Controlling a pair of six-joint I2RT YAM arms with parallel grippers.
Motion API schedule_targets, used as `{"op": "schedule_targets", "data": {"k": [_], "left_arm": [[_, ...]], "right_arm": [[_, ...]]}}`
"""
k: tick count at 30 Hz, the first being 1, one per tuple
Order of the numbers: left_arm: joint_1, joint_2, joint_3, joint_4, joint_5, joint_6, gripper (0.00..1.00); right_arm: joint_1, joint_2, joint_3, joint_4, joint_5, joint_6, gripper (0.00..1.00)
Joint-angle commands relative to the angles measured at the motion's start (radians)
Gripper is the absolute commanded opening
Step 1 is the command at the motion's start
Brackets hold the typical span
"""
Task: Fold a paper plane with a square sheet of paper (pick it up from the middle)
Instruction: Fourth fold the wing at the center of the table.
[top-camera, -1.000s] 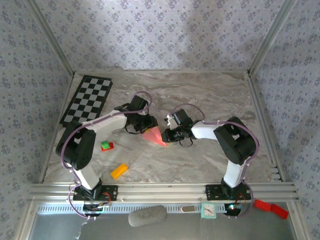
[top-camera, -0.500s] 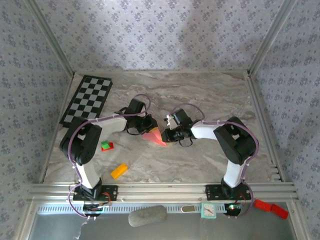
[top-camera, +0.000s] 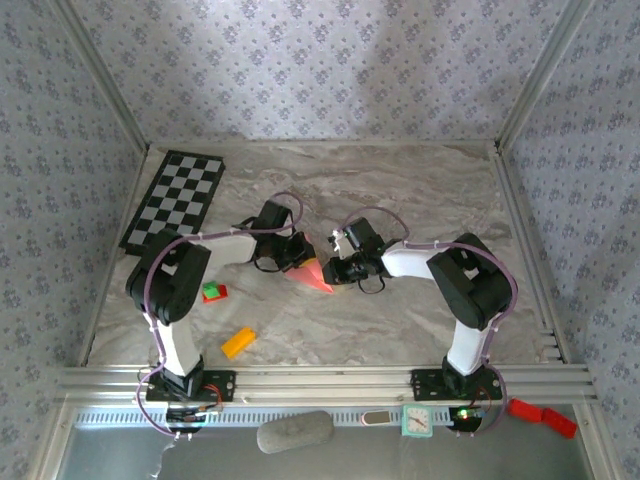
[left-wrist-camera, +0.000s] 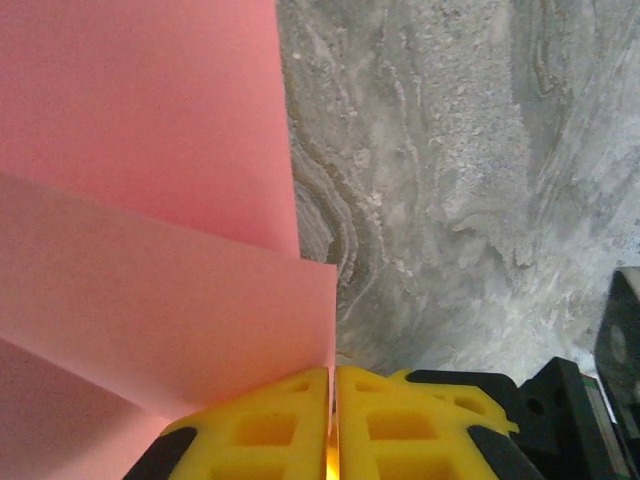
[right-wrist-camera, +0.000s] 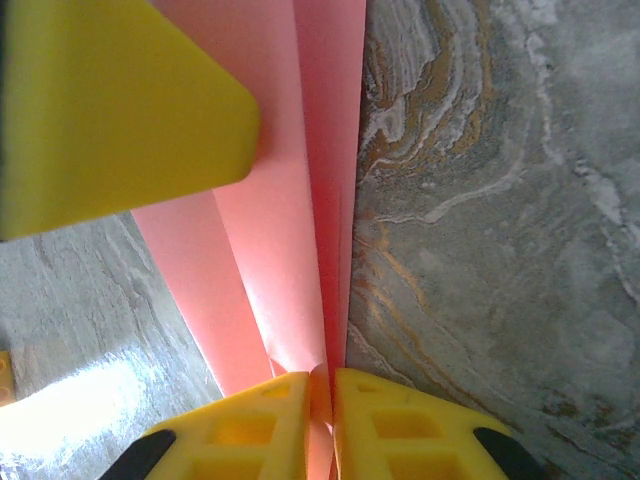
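The salmon-pink sheet of paper (top-camera: 311, 275), folded into a narrow pointed shape, sits between both grippers at mid table. My left gripper (top-camera: 298, 258) is at its left end. In the left wrist view the yellow jaws (left-wrist-camera: 332, 372) are pressed together with the paper's (left-wrist-camera: 150, 150) edge running into the seam. My right gripper (top-camera: 335, 272) holds the right end. In the right wrist view it (right-wrist-camera: 322, 378) is shut on several stacked layers of the paper (right-wrist-camera: 290, 230). A yellow finger (right-wrist-camera: 110, 110) of the left gripper reaches onto the paper at the upper left.
A checkerboard (top-camera: 175, 198) lies at the back left. A small red-and-green block (top-camera: 213, 292) and an orange block (top-camera: 238, 342) rest on the marble table front left. Metal rails (top-camera: 320, 380) edge the table's near side.
The left gripper has closed onto the paper's left end, and the left arm has shifted slightly right. The right gripper has kept its grip and place.
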Motion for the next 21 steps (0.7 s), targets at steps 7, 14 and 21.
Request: {"op": "schedule_targets", "data": {"k": [7, 14, 21], "left_arm": [[0.005, 0.034, -0.013, 0.024, 0.025, 0.005, 0.11], [0.006, 0.049, -0.011, 0.022, 0.023, 0.008, 0.11], [0.005, 0.06, -0.011, 0.021, 0.021, 0.015, 0.12]], "right_arm": [[0.012, 0.043, -0.005, -0.062, 0.05, -0.014, 0.17], [0.013, 0.041, -0.005, -0.063, 0.05, -0.013, 0.17], [0.013, 0.034, -0.007, -0.064, 0.049, -0.013, 0.17]]}}
